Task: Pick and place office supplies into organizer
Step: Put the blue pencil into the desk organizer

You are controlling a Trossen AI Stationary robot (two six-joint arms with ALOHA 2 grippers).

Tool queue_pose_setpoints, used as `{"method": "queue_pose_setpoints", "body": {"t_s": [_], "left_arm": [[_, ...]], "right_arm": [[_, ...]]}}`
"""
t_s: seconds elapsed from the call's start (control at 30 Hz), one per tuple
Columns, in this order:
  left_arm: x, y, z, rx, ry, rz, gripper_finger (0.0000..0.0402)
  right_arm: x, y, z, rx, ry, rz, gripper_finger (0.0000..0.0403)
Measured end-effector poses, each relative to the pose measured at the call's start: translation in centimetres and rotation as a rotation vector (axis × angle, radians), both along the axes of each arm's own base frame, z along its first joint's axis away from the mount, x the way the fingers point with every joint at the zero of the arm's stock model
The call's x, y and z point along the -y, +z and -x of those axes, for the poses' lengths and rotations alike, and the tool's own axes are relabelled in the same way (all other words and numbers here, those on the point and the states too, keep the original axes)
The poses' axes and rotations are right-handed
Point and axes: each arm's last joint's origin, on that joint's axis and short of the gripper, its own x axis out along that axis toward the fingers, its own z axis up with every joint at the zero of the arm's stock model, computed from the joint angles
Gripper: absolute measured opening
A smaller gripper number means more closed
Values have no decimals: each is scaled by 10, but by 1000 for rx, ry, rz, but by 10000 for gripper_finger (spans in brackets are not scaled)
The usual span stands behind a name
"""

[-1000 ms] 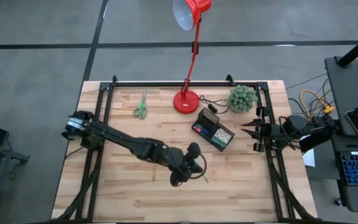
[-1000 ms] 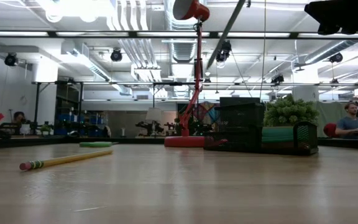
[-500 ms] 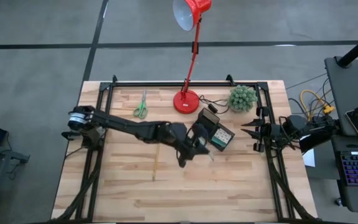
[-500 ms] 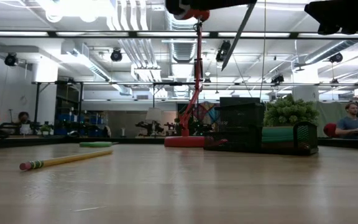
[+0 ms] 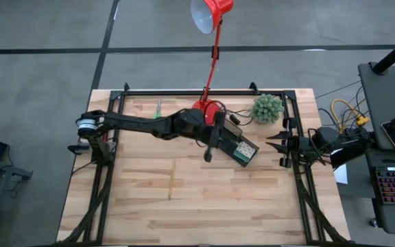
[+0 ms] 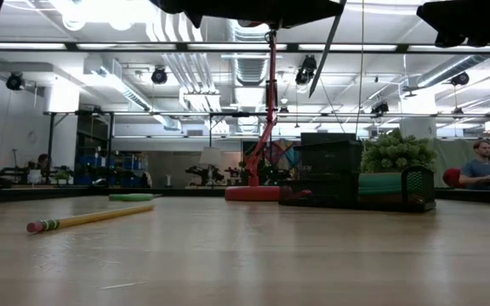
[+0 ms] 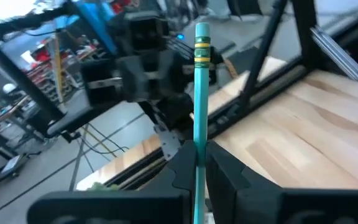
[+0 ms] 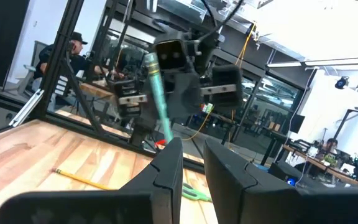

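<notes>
Left pincer (image 7: 199, 163) is shut tight on the teal pencil (image 7: 199, 93), up over the black organizer (image 5: 237, 146). Right pincer (image 5: 278, 144) waits at worktop's (image 5: 184, 206) 3 o'clock edge, fingers a bit apart, holding nothing.

Left gripper (image 7: 196, 163) pinches upright teal pencil (image 7: 200, 93) above table (image 7: 328, 124).
</notes>
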Motion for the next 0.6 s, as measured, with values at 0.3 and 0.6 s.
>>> {"method": "queue_pose_setpoints", "body": {"t_s": [0.3, 0.6], "left_arm": [[-20, 7, 1, 79, 56, 80, 4], [-44, -7, 11, 231, 116, 231, 4]], "right_arm": [[0, 0, 0, 0, 0, 0, 56], [0, 0, 0, 0, 0, 0, 56]]}}
